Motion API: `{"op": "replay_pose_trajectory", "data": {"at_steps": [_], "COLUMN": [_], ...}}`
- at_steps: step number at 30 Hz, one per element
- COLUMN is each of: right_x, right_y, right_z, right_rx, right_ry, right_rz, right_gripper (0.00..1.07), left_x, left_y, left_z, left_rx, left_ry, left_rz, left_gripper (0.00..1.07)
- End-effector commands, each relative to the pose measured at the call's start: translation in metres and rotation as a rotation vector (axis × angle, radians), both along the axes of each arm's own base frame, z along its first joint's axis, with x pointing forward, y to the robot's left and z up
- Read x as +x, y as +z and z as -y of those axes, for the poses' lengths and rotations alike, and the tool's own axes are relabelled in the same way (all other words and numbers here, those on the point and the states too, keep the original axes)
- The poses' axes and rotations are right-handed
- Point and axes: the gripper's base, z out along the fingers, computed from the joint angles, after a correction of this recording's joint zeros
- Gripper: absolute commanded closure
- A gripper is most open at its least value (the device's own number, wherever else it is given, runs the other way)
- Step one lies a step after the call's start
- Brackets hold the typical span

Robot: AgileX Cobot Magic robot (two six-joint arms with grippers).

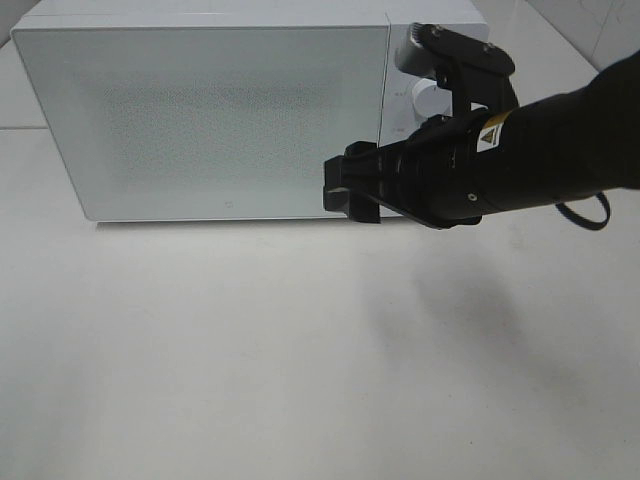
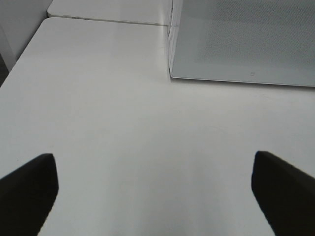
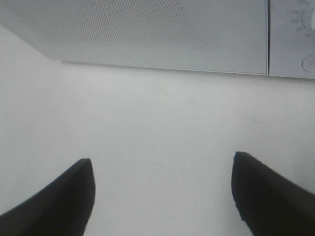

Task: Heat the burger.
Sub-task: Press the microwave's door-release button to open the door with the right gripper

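The burger is out of view in every frame. A white microwave [image 1: 200, 110] stands at the back of the table with its door shut; it also shows in the left wrist view [image 2: 246, 39] and the right wrist view [image 3: 147, 29]. My right gripper [image 1: 350, 190] hovers above the table, just in front of the door's lower right corner. It is open and empty, with its fingers wide apart in the right wrist view [image 3: 162, 196]. My left gripper [image 2: 155, 191] is open and empty over bare table, off the microwave's left front corner. It is not in the high view.
The microwave's control panel with round knobs [image 1: 425, 100] is right of the door, partly behind my right arm, and shows in the right wrist view [image 3: 295, 34]. The white table [image 1: 250, 350] stretches in front. A second table edge [image 2: 98, 12] lies behind.
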Motion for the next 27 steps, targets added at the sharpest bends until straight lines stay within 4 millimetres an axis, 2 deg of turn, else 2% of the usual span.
{"op": "replay_pose_trajectory", "data": {"at_steps": [1,4,6,11,13,14,18,23,27], "right_x": [-0.011,-0.014,-0.028,-0.046,-0.049,-0.058,-0.07,-0.096,-0.107], "right_y": [0.022,0.024,0.037,0.051,0.053,0.06,0.07,0.09,0.098], "right_z": [0.007,0.009,0.021,0.036,0.038,0.044,0.053,0.071,0.078], "right_rx": [-0.166,-0.191,-0.273,-0.344,-0.349,-0.357,-0.358,-0.357,-0.349], "right_ry": [0.158,0.173,0.213,0.237,0.239,0.241,0.242,0.242,0.242], "right_rz": [-0.019,-0.035,-0.065,-0.106,-0.113,-0.126,-0.135,-0.127,-0.108], "right_gripper": [0.32,0.32,0.32,0.32,0.32,0.32,0.32,0.32,0.32], "left_x": [-0.002,-0.002,-0.002,-0.002,-0.002,-0.002,-0.002,-0.002,-0.002], "left_y": [0.0,0.0,0.0,0.0,0.0,0.0,0.0,0.0,0.0], "left_z": [0.001,0.001,0.001,0.001,0.001,0.001,0.001,0.001,0.001], "left_rx": [-0.007,-0.007,-0.007,-0.007,-0.007,-0.007,-0.007,-0.007,-0.007], "left_ry": [-0.001,-0.001,-0.001,-0.001,-0.001,-0.001,-0.001,-0.001,-0.001], "left_rz": [0.022,0.022,0.022,0.022,0.022,0.022,0.022,0.022,0.022], "left_gripper": [0.06,0.06,0.06,0.06,0.06,0.06,0.06,0.06,0.06]}}
